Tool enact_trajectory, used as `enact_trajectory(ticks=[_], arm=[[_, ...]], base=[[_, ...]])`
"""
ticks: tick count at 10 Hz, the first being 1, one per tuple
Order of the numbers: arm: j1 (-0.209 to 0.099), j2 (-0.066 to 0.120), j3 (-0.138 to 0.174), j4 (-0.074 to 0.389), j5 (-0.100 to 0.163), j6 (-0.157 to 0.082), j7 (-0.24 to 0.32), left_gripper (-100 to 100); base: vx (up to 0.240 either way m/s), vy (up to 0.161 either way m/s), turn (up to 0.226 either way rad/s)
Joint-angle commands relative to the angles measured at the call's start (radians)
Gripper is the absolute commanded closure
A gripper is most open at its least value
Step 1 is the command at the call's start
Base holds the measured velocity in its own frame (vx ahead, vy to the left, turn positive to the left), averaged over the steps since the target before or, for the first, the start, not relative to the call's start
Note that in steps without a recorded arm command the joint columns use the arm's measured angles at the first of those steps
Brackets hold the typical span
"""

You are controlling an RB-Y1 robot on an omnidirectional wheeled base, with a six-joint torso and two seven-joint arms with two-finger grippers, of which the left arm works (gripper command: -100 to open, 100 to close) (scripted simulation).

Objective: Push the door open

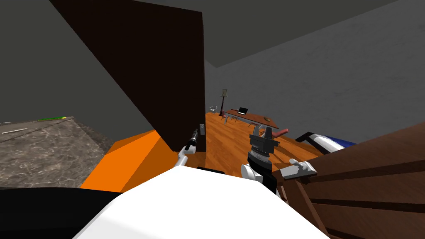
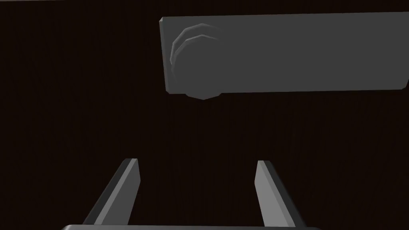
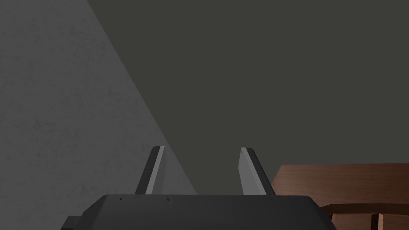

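At the dark door (image 2: 72, 80) — left gripper (image 2: 197, 161) near its grey handle plate (image 2: 303, 52).
Jaws apart on both — right gripper (image 3: 201, 148) away from the door.

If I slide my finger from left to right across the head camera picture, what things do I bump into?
Grey stone surface → dark door → left gripper, right at that door's edge → right gripper → brown wooden door.
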Motion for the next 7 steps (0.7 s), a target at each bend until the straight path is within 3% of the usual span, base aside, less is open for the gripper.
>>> enact_trajectory(ticks=[1,3,4,5,7], arm=[[0.007,-0.028,-0.003,-0.011,-0.004,0.001,-0.011,-100],[0.012,-0.064,-0.005,-0.019,-0.007,0.002,-0.022,-100],[0.008,-0.055,-0.003,-0.014,-0.007,0.001,-0.020,-100],[0.007,-0.028,0.000,-0.010,-0.007,-0.004,-0.022,-100],[0.005,-0.010,0.004,-0.005,-0.006,-0.011,-0.022,-100]], base=[[-0.227,-0.066,0.047],[-0.162,-0.043,0.042],[-0.058,-0.023,0.006],[0.089,-0.001,-0.030],[0.191,0.025,-0.019]])
